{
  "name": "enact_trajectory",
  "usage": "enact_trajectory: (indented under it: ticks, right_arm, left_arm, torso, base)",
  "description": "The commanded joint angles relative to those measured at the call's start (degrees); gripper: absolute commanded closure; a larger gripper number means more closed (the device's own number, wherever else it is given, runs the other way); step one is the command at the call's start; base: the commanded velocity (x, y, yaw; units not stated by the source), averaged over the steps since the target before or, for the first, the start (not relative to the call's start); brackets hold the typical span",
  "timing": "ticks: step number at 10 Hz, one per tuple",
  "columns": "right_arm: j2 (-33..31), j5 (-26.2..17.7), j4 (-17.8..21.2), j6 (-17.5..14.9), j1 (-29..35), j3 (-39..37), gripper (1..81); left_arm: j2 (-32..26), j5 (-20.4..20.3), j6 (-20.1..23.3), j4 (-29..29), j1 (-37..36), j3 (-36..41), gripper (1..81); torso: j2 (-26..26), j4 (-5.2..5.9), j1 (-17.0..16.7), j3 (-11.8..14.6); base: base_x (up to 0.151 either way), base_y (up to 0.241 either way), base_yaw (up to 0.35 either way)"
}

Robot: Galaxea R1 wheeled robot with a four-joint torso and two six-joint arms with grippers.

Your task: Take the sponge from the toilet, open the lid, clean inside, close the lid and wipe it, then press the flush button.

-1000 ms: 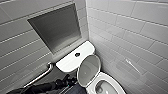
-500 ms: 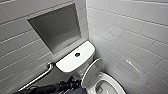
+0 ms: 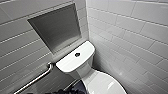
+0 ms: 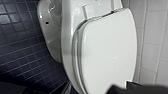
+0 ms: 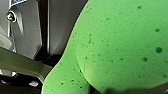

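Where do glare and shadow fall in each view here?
Head view: glare patch on the lid, the wall niche shaded. Left wrist view: shadow band across the toilet rim. Right wrist view: the sponge brightly lit, one dark crease.

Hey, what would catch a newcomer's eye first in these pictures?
The bright green sponge, speckled with darker pores, looms close before the right wrist camera. Next, the glossy white toilet, its lid shut, stands on a dark tiled floor beside a white tiled wall. In the head view, a round flush button sits on the tank under a grey wall recess.
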Motion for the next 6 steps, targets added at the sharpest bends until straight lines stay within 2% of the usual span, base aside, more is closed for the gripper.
enact_trajectory:
  ticks: [1,3,4,5,6]
  right_arm:
    - [2.7,-7.2,-0.8,0.2,0.2,-6.1,81.1]
    - [7.2,-10.7,-1.0,-0.1,0.3,-14.2,81.1]
    - [8.5,-13.2,-1.0,-0.2,0.4,-16.7,81.1]
    - [9.5,-13.8,-1.0,-0.2,0.4,-18.3,81.1]
    - [10.3,-13.8,-1.0,-0.2,0.2,-19.6,81.1]
  left_arm:
    - [-5.5,4.5,0.5,12.0,6.3,-0.6,1.0]
    - [-6.1,4.7,0.5,18.7,13.0,-2.1,1.0]
    - [-5.3,4.6,0.5,23.8,16.6,-2.1,1.0]
    - [-4.3,4.6,0.5,28.2,19.9,-2.7,1.0]
    - [-3.3,4.6,0.5,31.0,22.6,-4.3,1.0]
  torso:
    - [0.0,0.00,0.0,0.0]
    - [0.0,0.00,0.0,0.0]
    - [0.0,0.00,0.0,0.0]
    - [0.0,0.00,0.0,0.0]
    - [5.7,0.00,-3.7,0.0]
  base:
    - [0.000,0.000,0.000]
    - [0.000,0.000,0.000]
    - [0.000,0.000,0.000]
    - [0.000,0.000,0.000]
    - [0.000,0.000,0.000]
